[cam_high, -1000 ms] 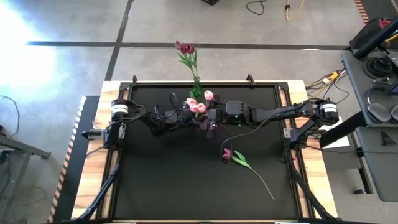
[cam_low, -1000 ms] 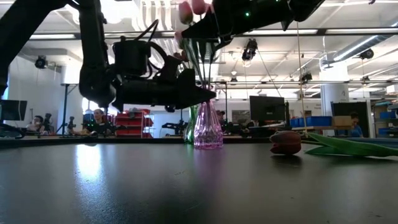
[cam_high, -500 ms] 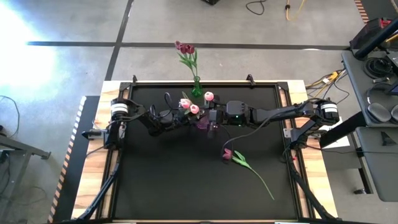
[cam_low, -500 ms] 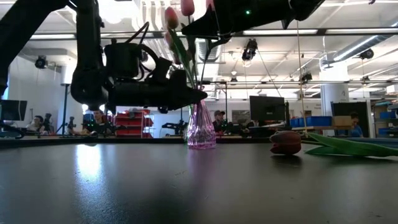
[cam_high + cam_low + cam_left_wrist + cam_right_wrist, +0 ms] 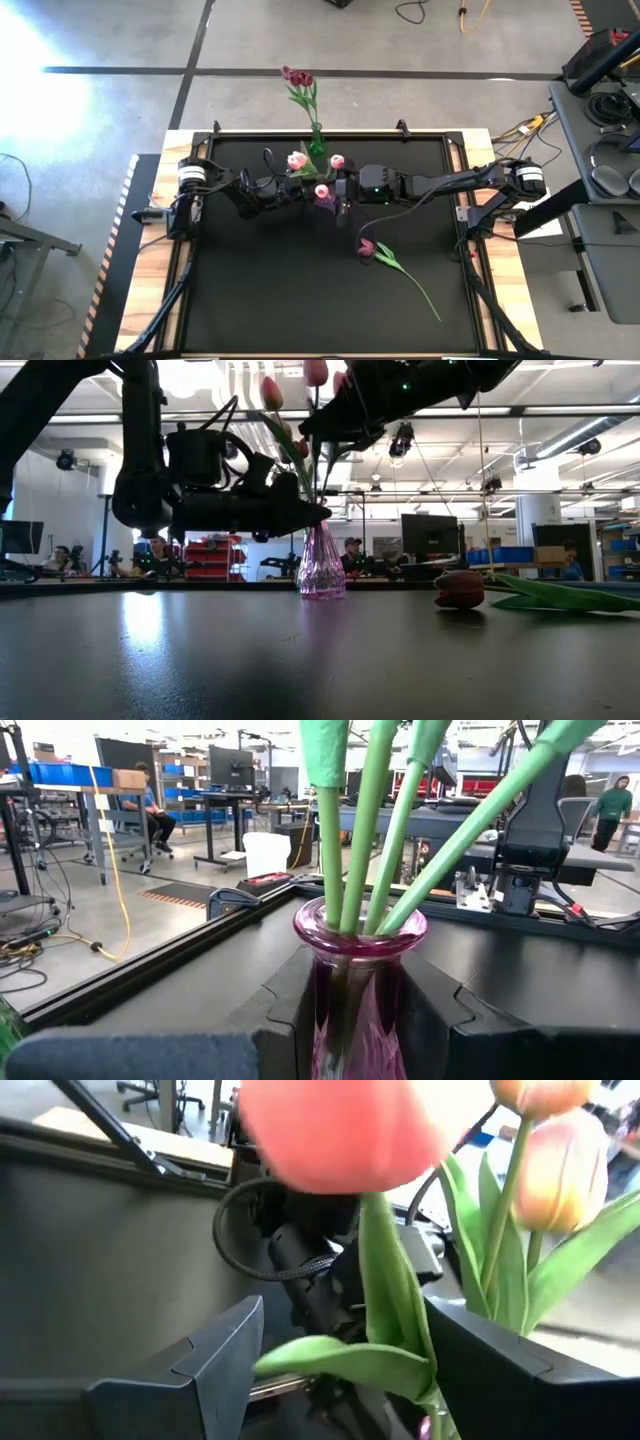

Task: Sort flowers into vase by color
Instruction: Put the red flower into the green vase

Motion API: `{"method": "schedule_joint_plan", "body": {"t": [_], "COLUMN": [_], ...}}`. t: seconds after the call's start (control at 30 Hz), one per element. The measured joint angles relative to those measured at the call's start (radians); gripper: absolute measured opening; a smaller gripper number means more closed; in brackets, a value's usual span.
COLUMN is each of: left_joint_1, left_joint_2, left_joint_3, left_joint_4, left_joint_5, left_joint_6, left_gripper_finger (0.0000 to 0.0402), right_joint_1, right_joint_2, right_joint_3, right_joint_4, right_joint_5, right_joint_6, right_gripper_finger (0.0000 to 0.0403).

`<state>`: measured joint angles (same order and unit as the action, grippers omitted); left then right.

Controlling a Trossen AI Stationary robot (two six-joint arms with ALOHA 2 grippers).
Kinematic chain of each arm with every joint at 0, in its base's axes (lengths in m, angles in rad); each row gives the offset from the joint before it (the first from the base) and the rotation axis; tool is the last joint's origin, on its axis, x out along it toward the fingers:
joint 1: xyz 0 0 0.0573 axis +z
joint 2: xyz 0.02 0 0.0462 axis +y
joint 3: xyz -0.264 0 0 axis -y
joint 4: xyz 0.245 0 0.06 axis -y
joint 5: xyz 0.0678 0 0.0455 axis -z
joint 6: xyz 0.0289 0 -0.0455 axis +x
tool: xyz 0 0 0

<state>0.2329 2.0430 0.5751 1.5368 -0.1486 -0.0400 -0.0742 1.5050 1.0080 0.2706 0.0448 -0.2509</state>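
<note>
A pink glass vase point(image 5: 322, 565) stands mid-table with four pale pink tulips point(image 5: 297, 160) in it, their stems point(image 5: 372, 830) fanning out of its mouth. My left gripper point(image 5: 360, 1010) is shut on this vase. My right gripper point(image 5: 350, 1355) hovers open above the vase, its fingers either side of the tulips' stems and leaves without touching them. A dark red tulip point(image 5: 366, 247) lies flat on the table nearer the front. A green vase point(image 5: 316, 143) at the far edge holds dark red tulips point(image 5: 296, 77). My left gripper pinches the pink vase's narrow neck point(image 5: 345, 1000), just under the rim, between its two fingers point(image 5: 285, 1010). The fingers come in level from the table's left. The vase stands upright with its base on the table.
The table has a black mat point(image 5: 250, 290) inside a raised black frame point(image 5: 470, 200), with wooden strips outside it. The fallen tulip's stem and leaves point(image 5: 410, 280) run toward the near right. People and desks show in the room beyond the far edge.
My left gripper has slid the pink vase a little toward the table's left, still upright. The four pink tulip heads, bunched together before, have spread apart, one leaning left. My right gripper has tipped slightly while staying above the vase.
</note>
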Motion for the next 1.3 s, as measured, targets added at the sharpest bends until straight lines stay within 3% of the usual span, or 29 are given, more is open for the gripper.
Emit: {"method": "schedule_joint_plan", "body": {"t": [0.2,0.53,0.97,1.2,1.3], "left_joint_1": [0.000,0.004,0.007,0.007,0.007], "left_joint_2": [0.000,0.000,-0.002,-0.003,-0.007], "left_joint_3": [-0.001,-0.002,-0.014,-0.015,-0.017], "left_joint_4": [0.000,-0.001,0.013,0.013,-0.004], "left_joint_5": [0.000,0.000,-0.002,-0.001,-0.001], "left_joint_6": [0.000,0.001,0.004,0.004,0.005], "left_gripper_finger": [0.0077,0.0077,0.0077,0.0079,0.0137], "right_joint_1": [-0.003,-0.003,0.000,0.006,0.010], "right_joint_2": [-0.017,-0.121,-0.237,-0.261,-0.265], "right_joint_3": [0.000,0.000,0.000,-0.036,-0.059], "right_joint_4": [-0.066,-0.208,-0.400,-0.452,-0.452], "right_joint_5": [0.005,0.014,0.115,0.208,0.235], "right_joint_6": [0.094,0.071,0.020,0.043,0.054], "right_gripper_finger": [0.0255,0.0263,0.0273,0.0209,0.0157]}}
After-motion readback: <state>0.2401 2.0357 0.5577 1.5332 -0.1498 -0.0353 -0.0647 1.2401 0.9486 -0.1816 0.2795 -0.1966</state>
